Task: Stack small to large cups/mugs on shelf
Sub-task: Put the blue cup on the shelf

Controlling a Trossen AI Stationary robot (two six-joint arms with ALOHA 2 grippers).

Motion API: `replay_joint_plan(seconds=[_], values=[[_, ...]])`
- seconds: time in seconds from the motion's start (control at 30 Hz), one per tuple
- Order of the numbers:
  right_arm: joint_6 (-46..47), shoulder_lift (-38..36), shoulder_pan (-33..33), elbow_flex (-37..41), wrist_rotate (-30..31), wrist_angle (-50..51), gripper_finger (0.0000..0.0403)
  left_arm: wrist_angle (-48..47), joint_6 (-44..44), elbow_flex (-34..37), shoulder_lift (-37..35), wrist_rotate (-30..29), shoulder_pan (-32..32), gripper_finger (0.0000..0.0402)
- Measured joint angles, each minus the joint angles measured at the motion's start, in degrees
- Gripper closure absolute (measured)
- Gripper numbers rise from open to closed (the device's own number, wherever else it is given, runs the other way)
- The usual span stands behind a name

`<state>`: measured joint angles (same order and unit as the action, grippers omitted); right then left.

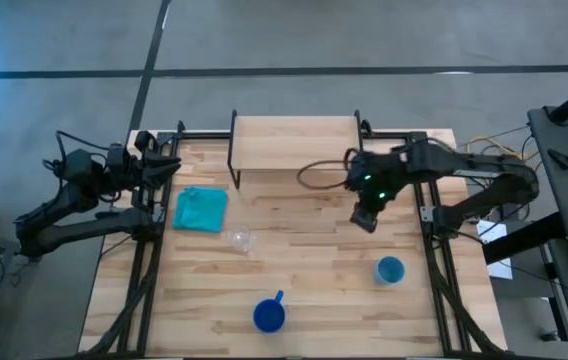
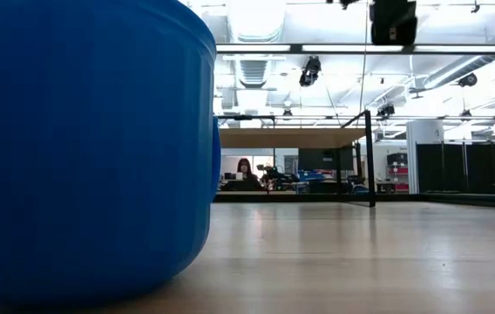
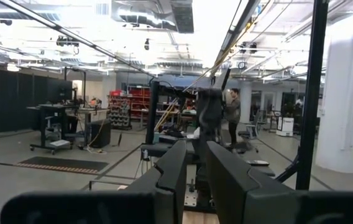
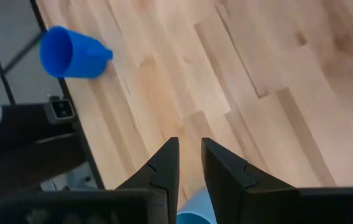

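Observation:
The shelf (image 1: 294, 142) stands at the table's far middle; it also shows in the low view (image 2: 291, 138). The small clear cup (image 1: 239, 240) stands on the table near its middle. The dark blue mug (image 1: 270, 315) stands at the near edge and fills the left of the low view (image 2: 82, 148); it also shows in the right wrist view (image 4: 74, 53). The light blue cup (image 1: 390, 270) stands at the near right. My right gripper (image 1: 366, 218) hangs shut and empty above the table, just far-left of the light blue cup (image 4: 196, 216). My left gripper (image 1: 169, 165) waits shut at the table's left edge.
A teal cloth (image 1: 201, 210) lies on the table left of centre, next to the clear cup. A dark cable loop (image 1: 316, 176) lies in front of the shelf. Black frame rails (image 1: 432, 230) run along the table's left and right edges.

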<state>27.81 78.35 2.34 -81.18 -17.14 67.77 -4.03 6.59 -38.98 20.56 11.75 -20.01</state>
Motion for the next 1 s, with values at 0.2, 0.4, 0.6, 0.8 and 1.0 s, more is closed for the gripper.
replay_joint_plan(seconds=[0.2,0.4,0.6,0.8,1.0], values=[[-1.2,4.0,-2.3,-0.9,-2.4,-0.2,0.0339,0.0,0.0,0.0,-0.9,0.0,0.0,0.0355],[7.6,4.1,-2.8,-2.7,-7.9,5.7,0.0338,0.0,0.0,0.0,-1.6,0.0,0.0,0.0355],[7.8,4.2,-3.0,-2.5,-7.2,18.4,0.0311,0.5,0.0,0.0,-1.8,0.0,0.0,0.0355],[8.5,3.8,-3.0,-2.2,-6.8,21.9,0.0282,0.5,0.0,0.0,-2.1,0.0,0.0,0.0355],[7.2,4.2,-4.4,-1.8,-3.5,22.1,0.0278,0.4,0.0,0.0,-2.3,0.0,0.0,0.0355]])
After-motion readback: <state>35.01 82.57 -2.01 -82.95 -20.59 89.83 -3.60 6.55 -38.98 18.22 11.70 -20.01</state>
